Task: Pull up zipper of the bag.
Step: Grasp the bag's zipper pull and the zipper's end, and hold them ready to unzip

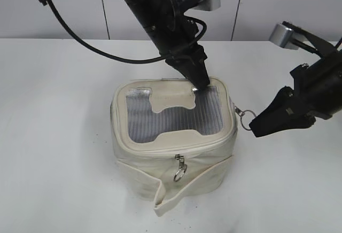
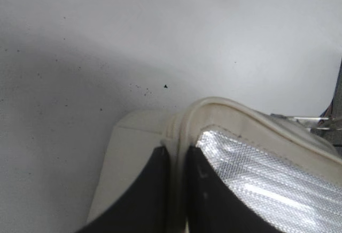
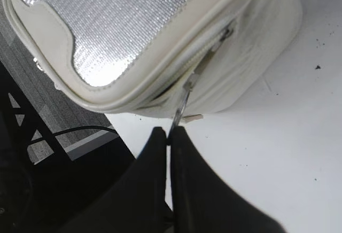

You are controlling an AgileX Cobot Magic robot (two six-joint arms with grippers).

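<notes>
The cream-white bag (image 1: pixel 144 163) stands mid-table with its grey mesh lid (image 1: pixel 176 116) facing up. My left gripper (image 1: pixel 198 87) reaches down from the back and is shut on the lid's far right rim (image 2: pixel 179 131). My right gripper (image 1: pixel 253 126) is at the bag's right side, shut on the ring pull (image 1: pixel 243 115) of a silver zipper slider (image 3: pixel 190 82). In the right wrist view the ring (image 3: pixel 178 116) runs taut between the fingertips (image 3: pixel 170 135) and the zipper track (image 3: pixel 216 39). A second slider with a ring (image 1: pixel 179 170) hangs at the front.
The bag's loose strap flap (image 1: pixel 184 186) lies across its front on the white table (image 1: pixel 53 137). A black cable (image 1: pixel 80 39) hangs from the left arm. The right wrist view shows the table edge (image 3: pixel 96 139) and grey floor (image 3: pixel 59 110) beyond it.
</notes>
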